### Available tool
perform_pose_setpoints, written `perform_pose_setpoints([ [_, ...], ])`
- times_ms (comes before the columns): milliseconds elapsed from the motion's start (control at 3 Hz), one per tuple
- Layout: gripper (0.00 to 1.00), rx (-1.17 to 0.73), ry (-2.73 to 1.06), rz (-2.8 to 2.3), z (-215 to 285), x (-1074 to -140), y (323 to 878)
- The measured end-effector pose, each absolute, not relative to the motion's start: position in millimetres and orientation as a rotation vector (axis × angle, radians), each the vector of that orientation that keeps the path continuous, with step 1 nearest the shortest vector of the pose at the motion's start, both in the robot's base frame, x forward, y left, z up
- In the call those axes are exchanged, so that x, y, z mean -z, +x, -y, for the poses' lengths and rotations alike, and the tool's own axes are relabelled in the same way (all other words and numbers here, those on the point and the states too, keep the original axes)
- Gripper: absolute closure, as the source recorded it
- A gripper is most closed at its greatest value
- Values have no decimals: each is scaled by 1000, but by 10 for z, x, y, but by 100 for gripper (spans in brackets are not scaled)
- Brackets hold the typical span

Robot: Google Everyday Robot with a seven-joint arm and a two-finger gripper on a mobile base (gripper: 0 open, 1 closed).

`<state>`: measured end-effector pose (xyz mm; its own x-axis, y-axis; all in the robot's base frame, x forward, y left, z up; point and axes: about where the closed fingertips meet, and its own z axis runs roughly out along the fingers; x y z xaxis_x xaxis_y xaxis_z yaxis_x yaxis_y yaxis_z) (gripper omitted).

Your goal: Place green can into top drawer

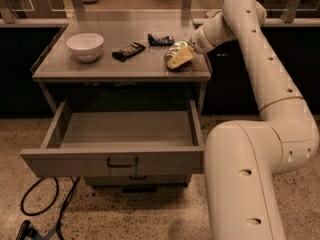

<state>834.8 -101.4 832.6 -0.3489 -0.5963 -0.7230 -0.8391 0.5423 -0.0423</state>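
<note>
Green can (174,48) sits on the tabletop (125,70) near the right front corner, apparently on its side or tilted, shiny green surface partly covered. Hand (179,58) is at the can, touching or right against it, with a pale yellowish part lying across the can's front. Whether the hand is gripping the can cannot be told from this view. White arm (260,64) reaches in from the right, and its large lower segment fills the foreground at right. Top drawer (60,163) is pulled well out below the tabletop, interior grey and exposed, with the dark bar handle (122,163) centred on the front panel. Lower drawer front (134,180) shows just beneath, closed. Also on the tabletop: white bowl (85,46) upright at left, dark snack bar lying flat at centre, and a second dark flat item (161,39) behind it toward the back. The centre one is nearer the bowl and the back one is near the can. Black cable (40,204) loops on the speckled floor at lower left.
</note>
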Motion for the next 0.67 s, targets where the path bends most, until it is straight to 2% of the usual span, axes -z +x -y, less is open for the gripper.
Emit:
perform_pose_setpoints([
  [333, 88, -459, -1158, -2072, 974, -8342, 8311],
  [667, 100, -504, -1129, -2016, 1046, -8649, 8097],
])
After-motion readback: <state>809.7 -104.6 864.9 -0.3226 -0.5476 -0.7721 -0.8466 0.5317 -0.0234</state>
